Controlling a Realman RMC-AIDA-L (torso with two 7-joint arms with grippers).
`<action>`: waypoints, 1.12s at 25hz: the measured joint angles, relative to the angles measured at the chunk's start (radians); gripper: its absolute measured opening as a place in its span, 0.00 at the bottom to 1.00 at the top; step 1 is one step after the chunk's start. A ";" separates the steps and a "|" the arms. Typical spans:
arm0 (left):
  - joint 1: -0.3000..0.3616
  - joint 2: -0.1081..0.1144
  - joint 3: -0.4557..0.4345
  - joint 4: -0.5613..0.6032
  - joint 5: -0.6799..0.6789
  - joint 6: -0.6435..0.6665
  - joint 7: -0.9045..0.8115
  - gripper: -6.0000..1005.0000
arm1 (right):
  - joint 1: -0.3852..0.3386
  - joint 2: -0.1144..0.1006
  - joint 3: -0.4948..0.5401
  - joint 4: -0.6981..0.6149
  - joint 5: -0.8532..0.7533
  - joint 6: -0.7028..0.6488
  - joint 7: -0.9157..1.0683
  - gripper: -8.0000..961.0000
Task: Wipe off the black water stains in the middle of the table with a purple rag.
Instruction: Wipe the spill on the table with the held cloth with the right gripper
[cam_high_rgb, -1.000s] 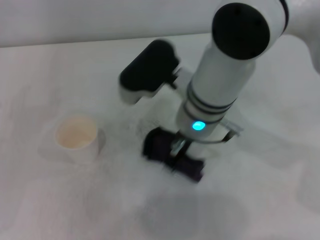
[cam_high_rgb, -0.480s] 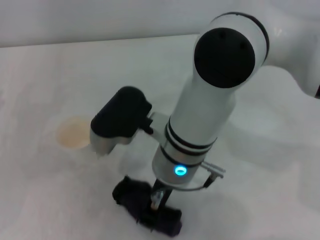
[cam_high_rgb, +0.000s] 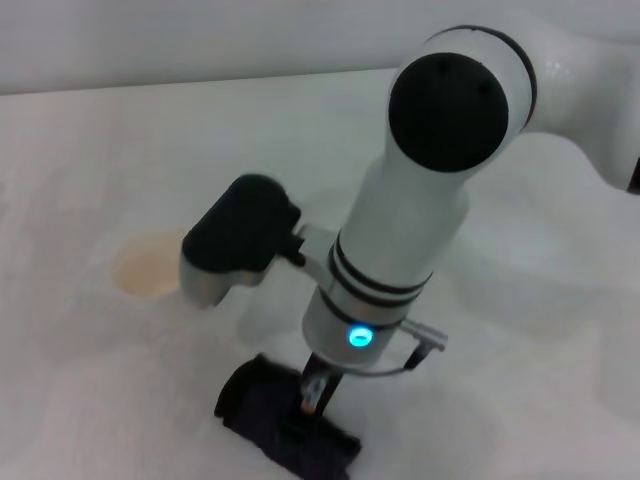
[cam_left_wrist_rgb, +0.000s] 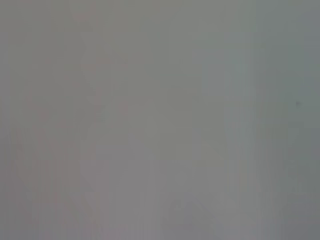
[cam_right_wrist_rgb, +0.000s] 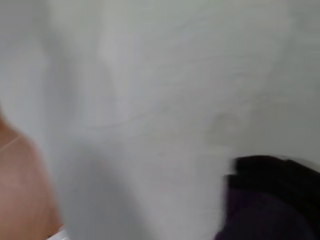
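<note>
The purple rag (cam_high_rgb: 256, 408) lies as a dark oblong bundle on the white table (cam_high_rgb: 110, 140), near the front edge in the head view. My right gripper (cam_high_rgb: 311, 406) points straight down from the big white arm and is shut on the rag's middle, pressing it to the table. The rag also shows in the right wrist view (cam_right_wrist_rgb: 272, 200), at the picture's edge. The black water stains are not visible; the arm and the rag hide the table's middle. My left gripper is out of view, and the left wrist view shows only plain grey.
A white paper cup (cam_high_rgb: 146, 268) stands on the table left of my right arm, partly hidden by the arm's black wrist housing (cam_high_rgb: 240, 235). A tan blur (cam_right_wrist_rgb: 20, 190) fills one corner of the right wrist view.
My right arm has dragged the rag across the table towards the front edge, from beside the cup to well below it. In the last half second it shifted slightly further left.
</note>
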 joint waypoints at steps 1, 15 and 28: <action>0.001 0.000 0.000 0.000 0.000 0.001 0.000 0.87 | 0.001 0.000 0.009 -0.011 -0.020 -0.001 0.007 0.13; 0.002 0.002 -0.005 -0.001 -0.002 0.006 0.000 0.87 | -0.005 -0.004 0.148 -0.054 -0.387 0.096 0.164 0.14; 0.002 0.002 -0.006 -0.001 -0.003 0.006 0.001 0.87 | -0.013 0.000 0.152 0.017 -0.331 0.122 0.133 0.15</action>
